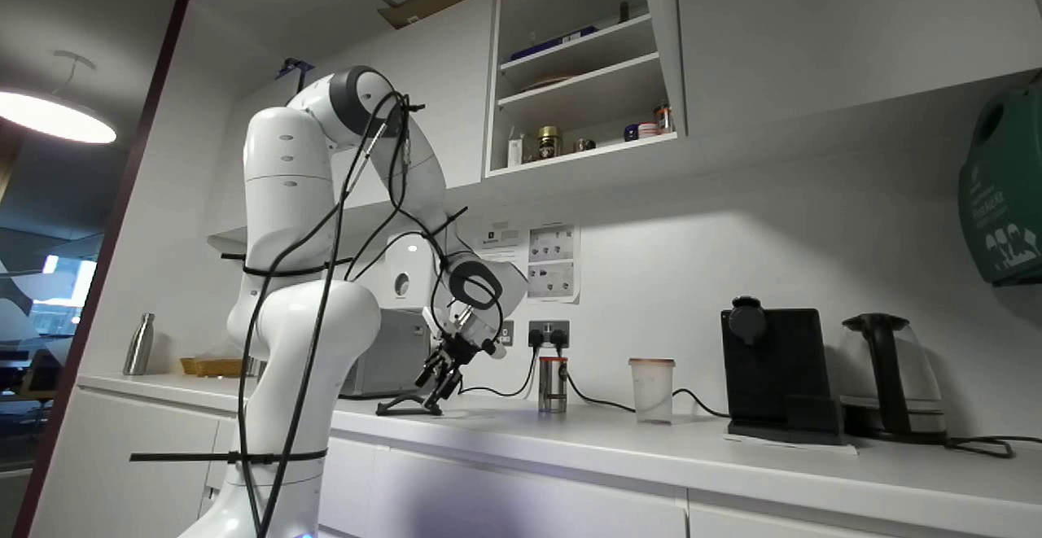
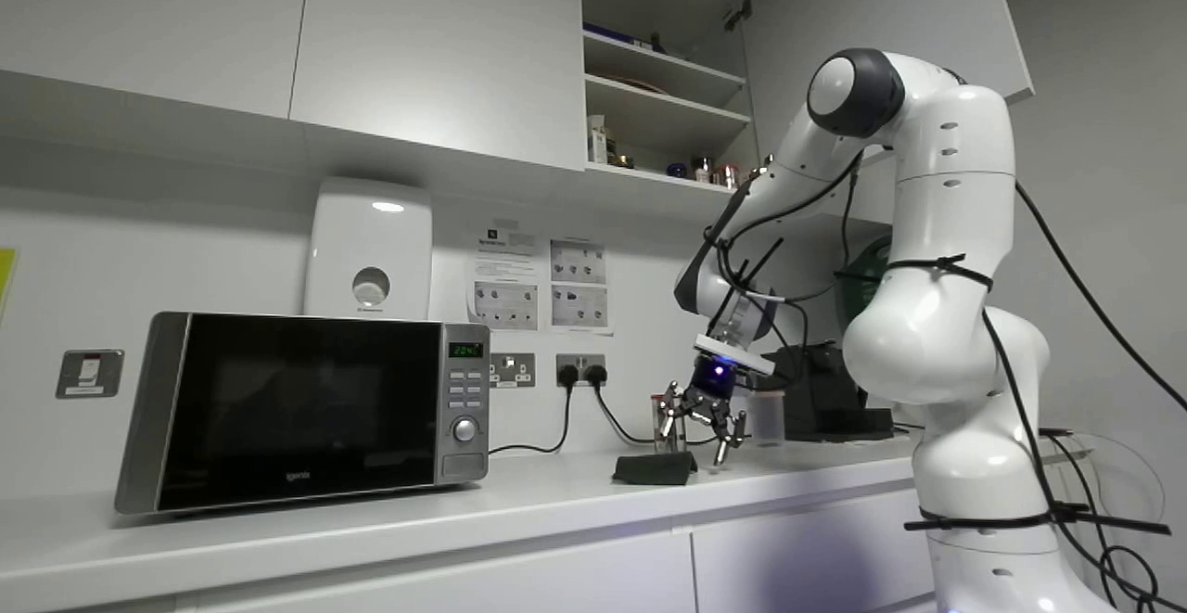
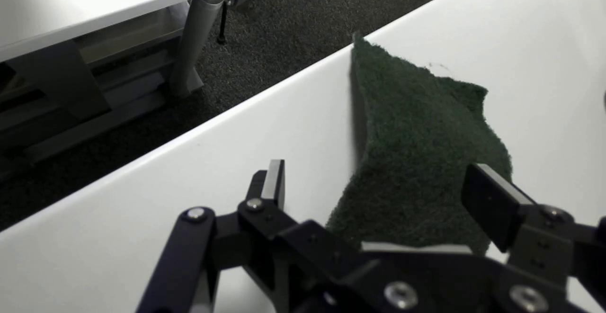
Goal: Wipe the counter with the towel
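A white robot arm (image 2: 927, 363) leans over a long kitchen counter (image 2: 556, 492), its gripper (image 3: 381, 183) parted wide close by a dark green towel (image 3: 426, 138) that lies loose and rumpled on the white surface. Seen from the wrist, the cloth shows between the 2 fingers (image 3: 487, 204), a corner reaching the counter's front edge; whether a fingertip touches it cannot be told. In an exterior view, the towel sits to the right of a silver and black microwave (image 2: 301, 409) branded "igenix", whose green display (image 2: 465, 350) shows digits too blurred to read for certain. Behind, a printed sheet (image 2: 504, 284) carries a heading that appears to read "Nespresso", next to a 2nd sheet (image 2: 580, 288) of small pictures; the finer print is illegible. A white dispenser (image 2: 371, 237) above the microwave bears a tiny, unreadable line of lettering. In an exterior view, a green case (image 1: 1005, 188) at far right is marked in pale letters with what looks like "First Aid Kit". Along the counter stand a glass kettle (image 1: 891, 383), a black coffee machine (image 1: 781, 367), a translucent tub (image 1: 653, 391) and a metal canister (image 1: 553, 383) with a reddish top, near 2 plugs (image 1: 559, 338) in a socket (image 1: 549, 325). A gold-lidded jar (image 1: 549, 143) in the open cupboard (image 1: 491, 90) wears a dark label too small to make out
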